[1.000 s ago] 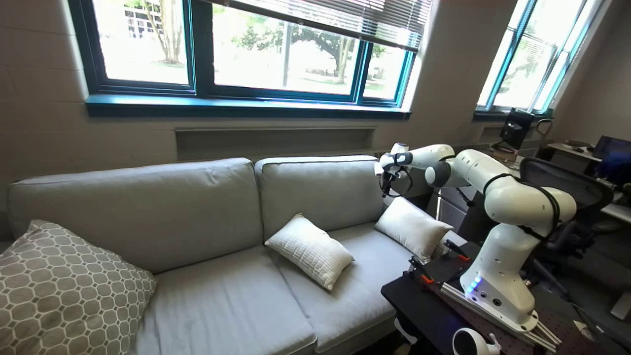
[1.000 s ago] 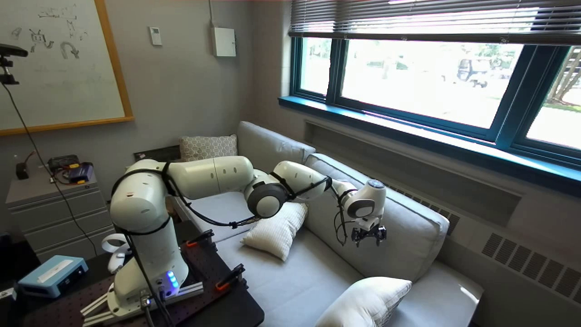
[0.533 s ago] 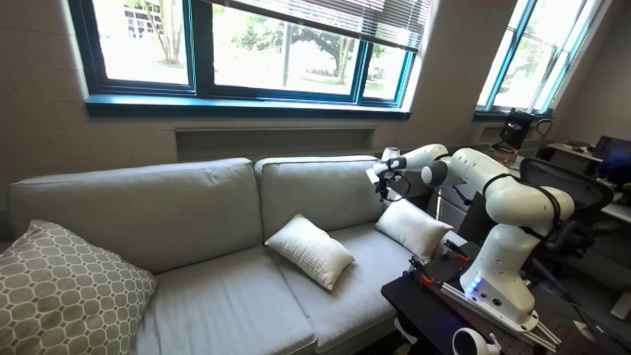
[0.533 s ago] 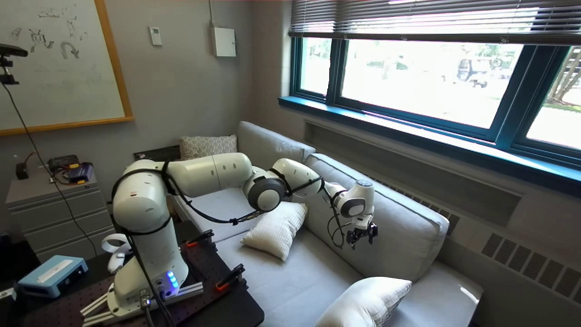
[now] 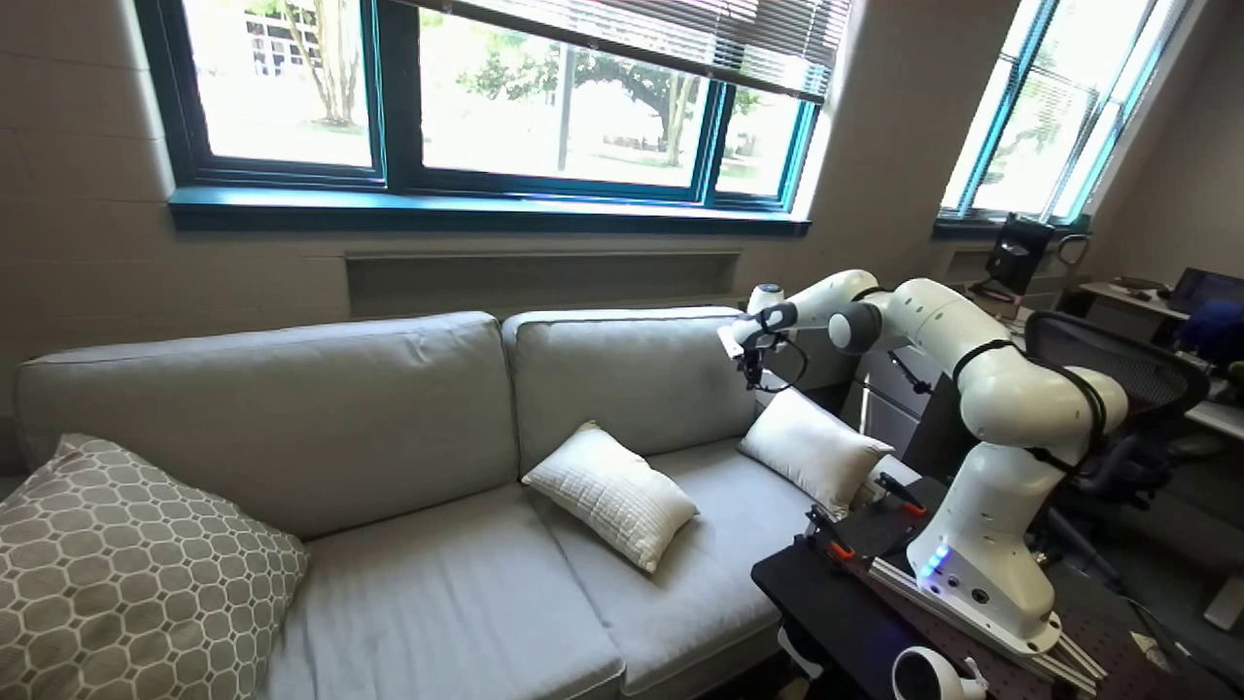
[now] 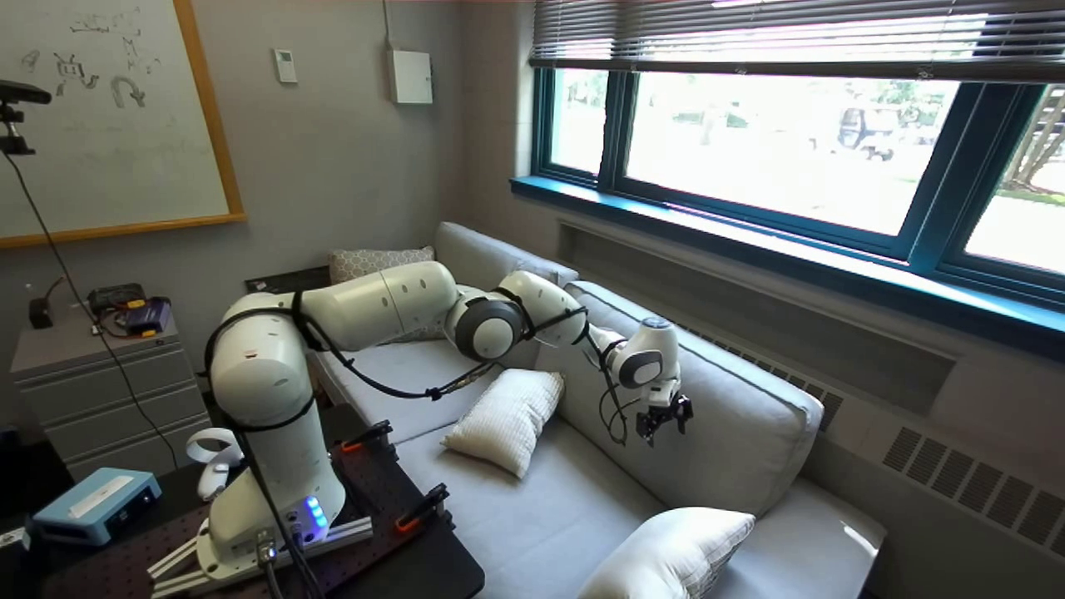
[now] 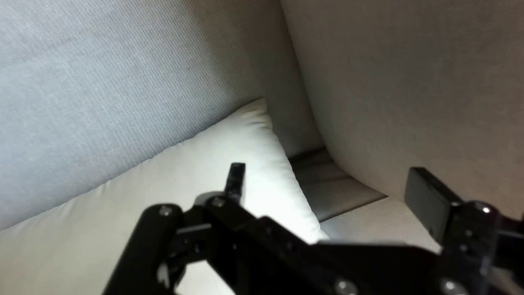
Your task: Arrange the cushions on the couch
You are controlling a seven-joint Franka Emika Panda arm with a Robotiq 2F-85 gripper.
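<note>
cushions [image 5: 816,449]: both on couch [image 5: 428,583], one at 8 o'clock in wrist view | claw [image 7: 330,190]: spread wide, holding nothing | likely best: shift toward 11 o'clock, centre the corner [image 7: 256,114], pinch deep

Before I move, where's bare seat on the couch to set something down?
Widest on the couch: seat between the lattice pillow and the mid-couch white cushion. Smaller: the strip between that cushion and the end white cushion. Crowded: the armrest corner, where the open gripper hangs above the end white cushion.
</note>
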